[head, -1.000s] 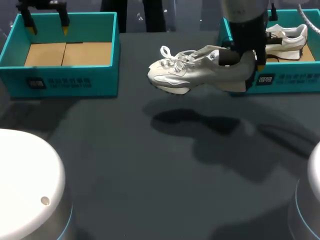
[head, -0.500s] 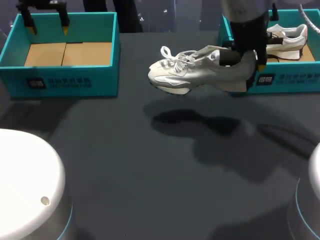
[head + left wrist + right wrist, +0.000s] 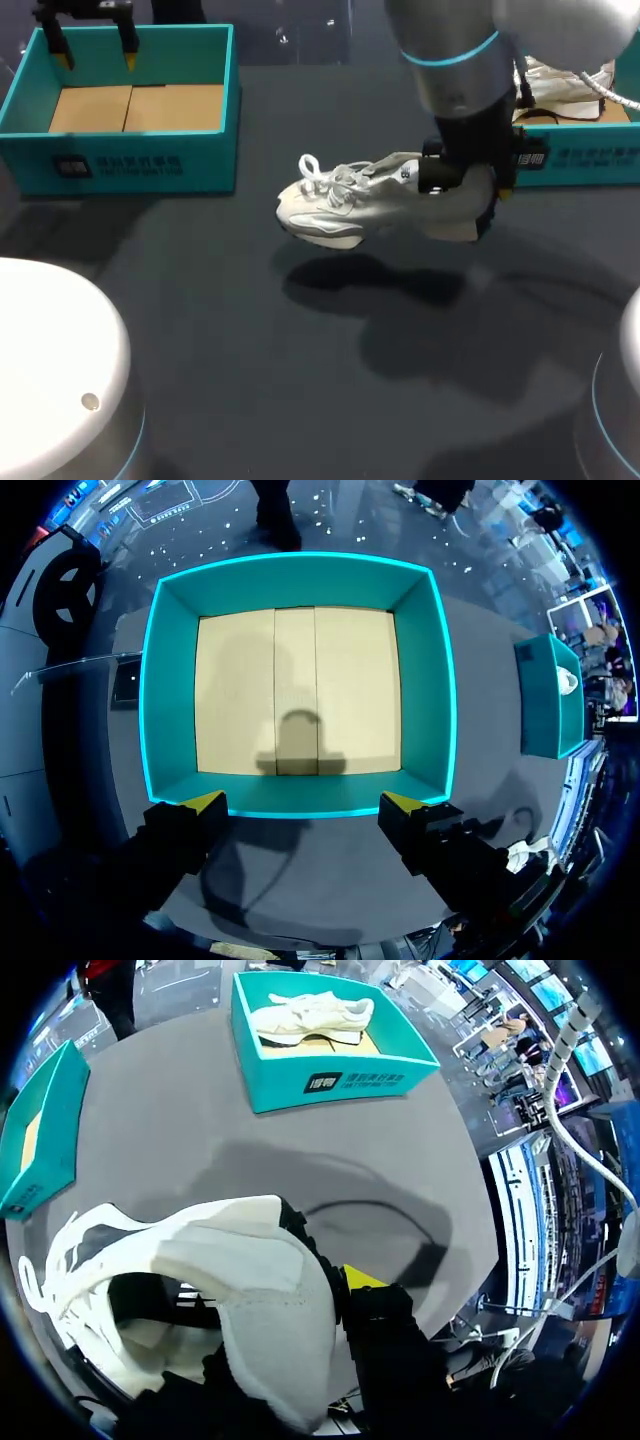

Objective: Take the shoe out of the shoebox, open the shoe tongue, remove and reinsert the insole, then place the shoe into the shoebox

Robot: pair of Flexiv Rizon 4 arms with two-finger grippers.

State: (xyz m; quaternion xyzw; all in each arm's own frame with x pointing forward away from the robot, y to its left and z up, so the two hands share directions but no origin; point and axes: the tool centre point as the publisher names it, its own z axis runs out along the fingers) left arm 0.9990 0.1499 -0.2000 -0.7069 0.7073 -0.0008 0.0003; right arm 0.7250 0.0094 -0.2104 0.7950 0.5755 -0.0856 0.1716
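While the right claw (image 3: 468, 188) pinches the heel of the shoe (image 3: 365, 198) and holds it above the counter (image 3: 300, 390), the toe points toward nine o'clock and all the weight hangs out from that one grip. From the right wrist, only one yellow tip shows against the heel's outside, so I judge the hold to be narrow. A quick swing or a hard stop could twist the shoe in the claw or let it slip. The loose laces (image 3: 318, 172) could also snag under the toe at set-down and tip the shoe onto its side.

The right shoebox (image 3: 590, 158), with a second shoe (image 3: 565, 80) inside, sits at two o'clock, just behind the claw, so a backward move could clip its front wall. The left shoebox (image 3: 215, 110) lies at ten o'clock, well apart from the toe. The left claw (image 3: 95, 52) hangs spread over its rim, gripping nothing. The best room for lowering lies toward six o'clock, beneath and in front of the shoe.
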